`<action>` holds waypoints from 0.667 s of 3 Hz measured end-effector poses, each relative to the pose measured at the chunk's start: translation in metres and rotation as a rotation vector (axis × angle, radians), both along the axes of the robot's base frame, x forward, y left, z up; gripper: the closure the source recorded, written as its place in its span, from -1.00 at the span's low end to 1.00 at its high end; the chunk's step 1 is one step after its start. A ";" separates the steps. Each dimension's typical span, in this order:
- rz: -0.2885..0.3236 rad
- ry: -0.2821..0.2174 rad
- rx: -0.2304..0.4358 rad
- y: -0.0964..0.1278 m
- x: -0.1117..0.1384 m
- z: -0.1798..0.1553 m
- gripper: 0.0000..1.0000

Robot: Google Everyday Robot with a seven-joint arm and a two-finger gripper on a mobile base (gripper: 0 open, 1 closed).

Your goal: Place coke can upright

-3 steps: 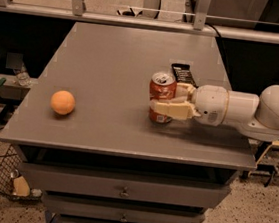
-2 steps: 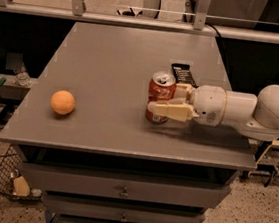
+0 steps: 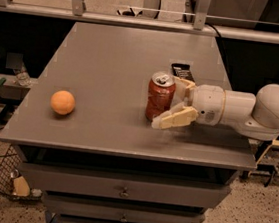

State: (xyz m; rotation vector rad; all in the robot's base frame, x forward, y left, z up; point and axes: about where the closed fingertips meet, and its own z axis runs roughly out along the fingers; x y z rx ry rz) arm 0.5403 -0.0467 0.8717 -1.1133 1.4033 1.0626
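The coke can (image 3: 160, 96) is red with a silver top and stands upright on the grey table (image 3: 110, 55), right of the middle. My gripper (image 3: 172, 102) reaches in from the right at the can's right side. Its fingers are spread: the front finger (image 3: 175, 119) lies in front of the can's base with a small gap, and the rear finger (image 3: 184, 83) is behind the can's top right. The can does not look squeezed.
A round orange fruit (image 3: 62, 102) lies near the table's front left. A flat black packet (image 3: 182, 70) lies just behind the gripper. The table's front edge is close below the can. Railings run along the far side.
The front finger has swung away from the can and lower toward the table's front. The can stays upright in the same spot.
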 end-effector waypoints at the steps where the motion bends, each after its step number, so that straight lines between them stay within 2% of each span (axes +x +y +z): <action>1: -0.038 -0.015 -0.064 -0.023 -0.004 0.013 -1.00; 2: -0.107 -0.051 -0.146 -0.059 -0.013 0.036 -1.00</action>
